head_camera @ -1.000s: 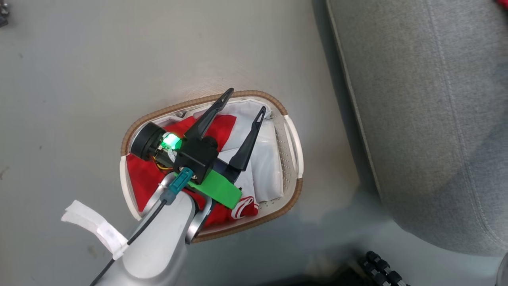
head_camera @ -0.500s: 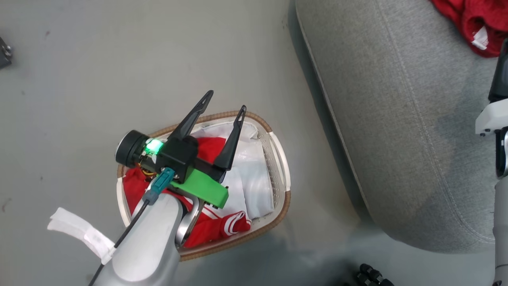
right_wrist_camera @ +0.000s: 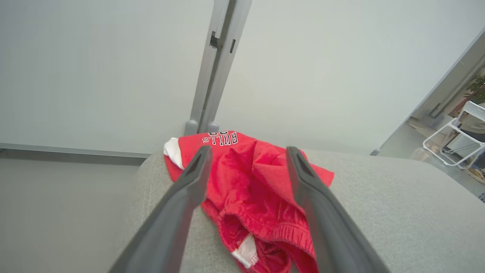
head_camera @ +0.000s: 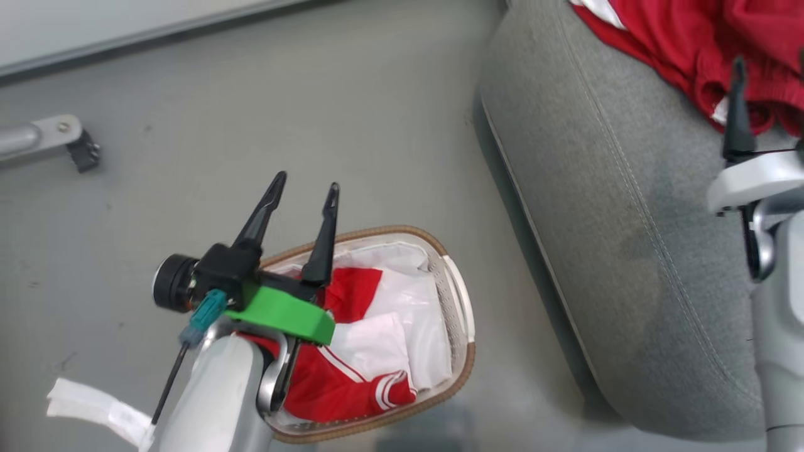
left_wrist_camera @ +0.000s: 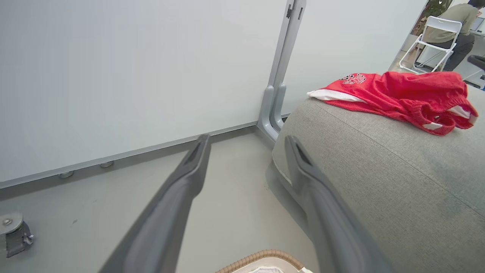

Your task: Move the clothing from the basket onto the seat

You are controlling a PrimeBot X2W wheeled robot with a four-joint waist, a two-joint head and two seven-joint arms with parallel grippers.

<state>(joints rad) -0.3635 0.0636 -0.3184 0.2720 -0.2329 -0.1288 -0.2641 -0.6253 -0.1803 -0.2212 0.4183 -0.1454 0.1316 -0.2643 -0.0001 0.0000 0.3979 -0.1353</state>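
One red sports garment lies on grey fabric seat; second red garment waits in brown-rimmed white basket; left claw, right claw spread, empty.

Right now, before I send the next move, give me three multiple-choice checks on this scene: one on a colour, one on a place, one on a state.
1. What colour is the rim of the basket?
A. brown
B. blue
C. black

2. Where does the logo garment lie?
A. in the basket
B. on the seat
C. on the floor

3. How is the left tool?
A. open, holding nothing
B. shut on red cloth
C. shut on the white liner

Answers:
1 A: the head view shows a brown woven-look band around the white wall.
2 B: both wrist views show it spread on the grey cushion.
3 A: its fingers stand apart with nothing between them.
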